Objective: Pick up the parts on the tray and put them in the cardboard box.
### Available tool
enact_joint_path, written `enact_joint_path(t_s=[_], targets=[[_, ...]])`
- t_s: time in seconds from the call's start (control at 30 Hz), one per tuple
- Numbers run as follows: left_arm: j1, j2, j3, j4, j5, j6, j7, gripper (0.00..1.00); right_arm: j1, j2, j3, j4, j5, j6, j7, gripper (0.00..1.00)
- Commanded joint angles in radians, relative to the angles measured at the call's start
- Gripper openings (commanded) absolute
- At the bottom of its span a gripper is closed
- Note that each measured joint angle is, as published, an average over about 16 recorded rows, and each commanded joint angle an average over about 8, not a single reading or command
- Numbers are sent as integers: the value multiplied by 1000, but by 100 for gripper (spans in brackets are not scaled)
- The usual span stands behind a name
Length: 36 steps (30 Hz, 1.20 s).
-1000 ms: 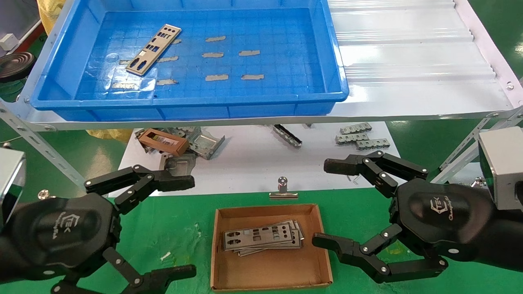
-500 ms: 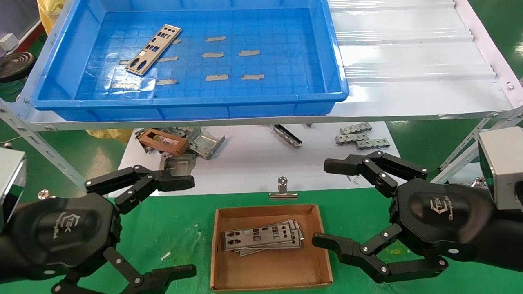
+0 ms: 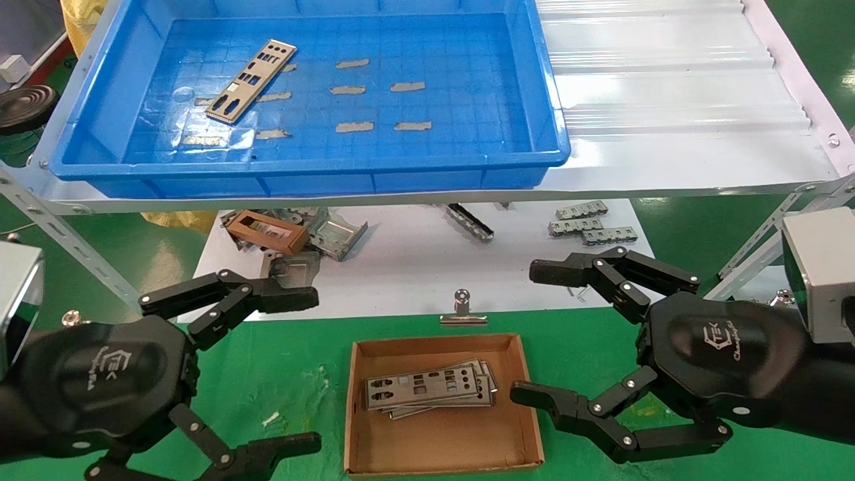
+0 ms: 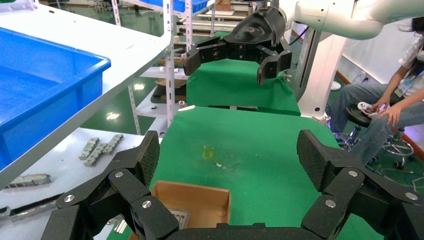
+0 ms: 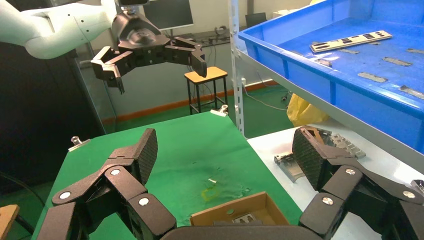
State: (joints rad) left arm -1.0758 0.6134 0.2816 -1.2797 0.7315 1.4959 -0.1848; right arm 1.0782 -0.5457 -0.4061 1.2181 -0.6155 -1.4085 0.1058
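One part lies flat on the floor of the blue tray, in its far left area, its long axis running diagonally from the near left to the far right, with one end resting beside grey tape patches. The tray sits on a raised white shelf. Below and nearer, the cardboard box stands on the green table and holds a stack of parts whose long axes run left to right, slightly tilted. The left tool hovers just left of the box, spread wide and holding nothing; the right tool hovers just right of it, equally wide open and bare. Folded metal frames and a brown frame piece lie on a white sheet beyond the box, near a binder clip.
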Motion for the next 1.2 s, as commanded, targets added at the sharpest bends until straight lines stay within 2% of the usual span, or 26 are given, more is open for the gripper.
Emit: enact_joint_path(t_s=[0.03, 1.2], targets=[[0, 0, 0, 0, 0, 0, 0, 100, 0, 0, 0, 0, 0, 0, 0, 100], [0, 0, 0, 0, 0, 0, 0, 100, 0, 0, 0, 0, 0, 0, 0, 100]])
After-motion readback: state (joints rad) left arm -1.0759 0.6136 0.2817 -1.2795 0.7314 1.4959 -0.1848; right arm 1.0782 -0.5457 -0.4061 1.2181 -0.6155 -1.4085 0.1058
